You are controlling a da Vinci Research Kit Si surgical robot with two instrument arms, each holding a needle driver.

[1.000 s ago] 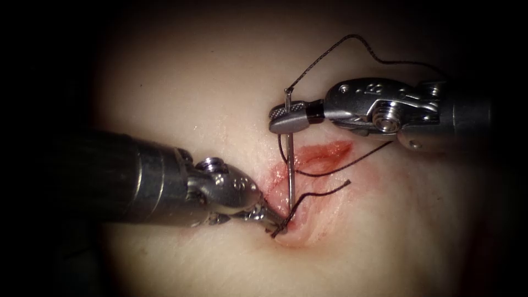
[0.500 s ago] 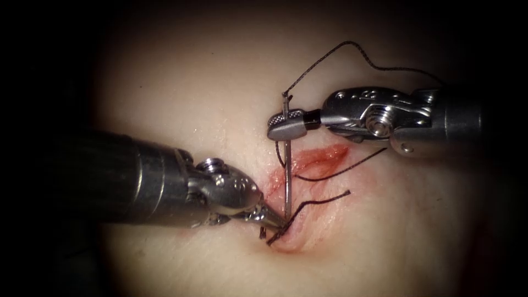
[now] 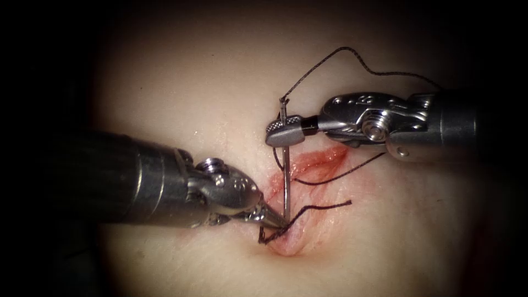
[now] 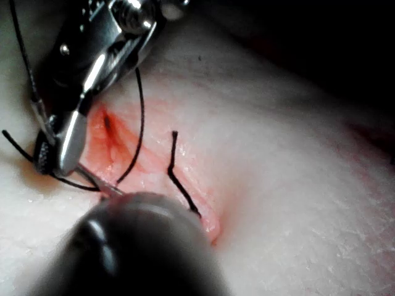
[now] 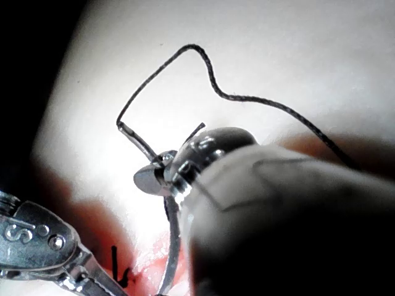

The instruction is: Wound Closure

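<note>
Pale cream tissue (image 3: 181,82), glistening, and the cut (image 3: 308,165) runs pink to red through it, with red fluid (image 3: 324,157) staining its upper end. The needle (image 3: 286,181) is bright silver steel, a thin gleaming line. The thread (image 3: 352,58) is dark, near black, with a fine braided speckle. A short cut end of thread (image 3: 324,206) is the same black. The right end effector (image 3: 283,132) is polished silver with cross-hatched jaw faces and a black collar; the left end effector (image 3: 269,220) is shiny silver on a dark grey shaft.
</note>
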